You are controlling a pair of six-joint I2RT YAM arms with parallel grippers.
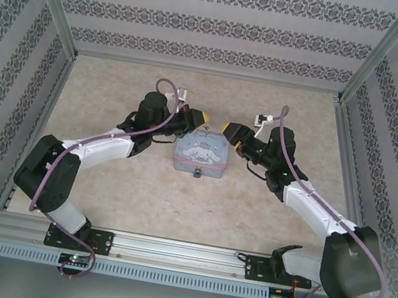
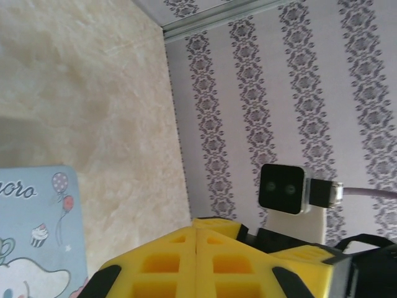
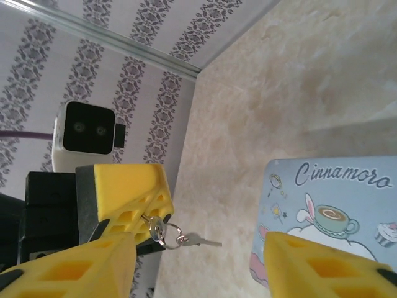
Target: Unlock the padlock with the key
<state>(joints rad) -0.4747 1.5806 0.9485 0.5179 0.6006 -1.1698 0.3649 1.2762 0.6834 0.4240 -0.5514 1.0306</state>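
The overhead view placed the padlock (image 1: pixel 198 173) on the table (image 1: pixel 173 206), touching the near edge of the tin (image 1: pixel 200 153). Just beyond the tin's far edge, my left gripper (image 1: pixel 200 118) and right gripper (image 1: pixel 227 128) faced each other. The left wrist view confirmed my left fingers (image 2: pixel 167 264) pressed together. The right wrist view settled what they clenched: the key (image 3: pixel 151 228), with its ring (image 3: pixel 174 235) and a second small key (image 3: pixel 201 241) hanging free. My right fingers (image 3: pixel 310 267) stood apart, grasping nothing.
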